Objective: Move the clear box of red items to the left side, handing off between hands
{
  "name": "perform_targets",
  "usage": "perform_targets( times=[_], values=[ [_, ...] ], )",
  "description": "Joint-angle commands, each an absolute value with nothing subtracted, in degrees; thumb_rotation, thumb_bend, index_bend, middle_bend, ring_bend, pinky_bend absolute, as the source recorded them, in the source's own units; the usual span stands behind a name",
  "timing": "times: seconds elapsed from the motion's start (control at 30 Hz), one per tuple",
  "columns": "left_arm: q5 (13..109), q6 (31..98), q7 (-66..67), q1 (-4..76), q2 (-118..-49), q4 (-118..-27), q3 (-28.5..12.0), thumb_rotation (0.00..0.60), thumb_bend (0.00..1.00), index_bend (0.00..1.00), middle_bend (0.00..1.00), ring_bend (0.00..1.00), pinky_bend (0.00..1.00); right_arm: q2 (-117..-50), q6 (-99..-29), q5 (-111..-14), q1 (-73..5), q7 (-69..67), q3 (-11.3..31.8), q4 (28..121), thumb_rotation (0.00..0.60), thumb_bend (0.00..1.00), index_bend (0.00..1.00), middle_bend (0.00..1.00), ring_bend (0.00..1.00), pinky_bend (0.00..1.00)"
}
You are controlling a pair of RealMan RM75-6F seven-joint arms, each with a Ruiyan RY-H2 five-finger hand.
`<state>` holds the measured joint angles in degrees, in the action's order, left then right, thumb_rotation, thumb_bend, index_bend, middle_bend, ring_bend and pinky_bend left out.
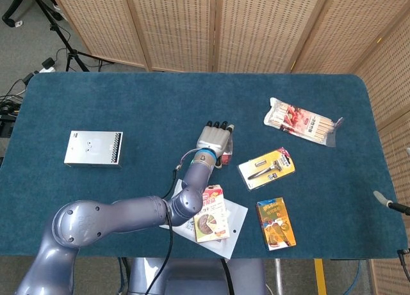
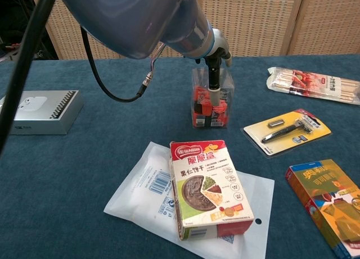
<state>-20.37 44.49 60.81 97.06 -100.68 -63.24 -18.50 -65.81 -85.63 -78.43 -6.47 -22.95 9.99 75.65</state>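
The clear box of red items (image 2: 211, 104) stands upright mid-table on the blue cloth. In the head view only a red sliver of the box (image 1: 225, 157) shows beside my left hand (image 1: 214, 138), which sits right over it. From the chest view the left hand (image 2: 215, 55) reaches down over the box top, its thumb (image 2: 214, 82) hanging in front of the near face and the other fingers behind. I cannot see a firm grip; the box stays on the table. Of my right hand only a fingertip (image 1: 383, 200) shows at the far right edge.
A snack carton (image 2: 208, 186) lies on a white pouch (image 2: 138, 186) just in front of the box. A razor pack (image 2: 287, 131), a stick-snack packet (image 2: 312, 83) and an orange box (image 2: 326, 200) lie to the right. A silver box (image 1: 93, 148) sits far left.
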Motion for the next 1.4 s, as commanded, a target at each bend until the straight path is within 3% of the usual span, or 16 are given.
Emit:
perform_targets(
  times=[0.03, 0.33, 0.47, 0.6, 0.97, 1.13, 1.4],
  values=[
    [-21.01, 44.93, 61.84, 96.80, -101.42, -62.55, -19.01, 0.600, 0.06, 0.01, 0.00, 0.00, 0.00, -65.66, -85.69, -78.66, -6.34, -23.26, 10.03, 75.80, 0.600, 0.00, 0.00, 0.00, 0.00, 0.00],
    [-19.62, 47.95, 63.68, 95.87, -103.81, -60.56, -20.26, 0.600, 0.26, 0.26, 0.00, 0.01, 0.11, -65.61, -85.63, -79.03, -6.17, -23.49, 10.28, 75.93, 0.600, 0.00, 0.00, 0.00, 0.00, 0.00],
    [-15.53, 50.33, 61.64, 95.00, -105.20, -59.28, -21.32, 0.600, 0.36, 0.39, 0.11, 0.11, 0.23, -65.58, -85.37, -78.97, -6.10, -23.60, 10.37, 75.91, 0.600, 0.00, 0.00, 0.00, 0.00, 0.00],
    [-12.43, 51.92, 61.14, 93.69, -105.67, -59.13, -21.83, 0.600, 0.39, 0.50, 0.18, 0.16, 0.26, -65.56, -85.24, -78.97, -6.05, -23.56, 10.49, 75.93, 0.600, 0.00, 0.00, 0.00, 0.00, 0.00],
    [-8.38, 53.82, 61.37, 90.87, -103.68, -61.51, -22.95, 0.600, 0.40, 0.58, 0.22, 0.18, 0.27, -65.55, -84.94, -78.94, -5.98, -23.02, 10.61, 76.01, 0.600, 0.00, 0.00, 0.00, 0.00, 0.00],
    [-6.84, 54.66, 61.01, 87.66, -99.42, -65.22, -22.70, 0.600, 0.40, 0.60, 0.23, 0.18, 0.27, -65.46, -84.98, -79.02, -5.87, -22.85, 10.63, 76.19, 0.600, 0.00, 0.00, 0.00, 0.00, 0.00],
    [-1.62, 50.41, 58.60, 79.74, -89.72, -71.37, -19.21, 0.600, 0.40, 0.61, 0.23, 0.18, 0.27, -65.58, -84.84, -78.98, -5.93, -20.85, 10.60, 76.62, 0.600, 0.00, 0.00, 0.00, 0.00, 0.00]
  ],
)
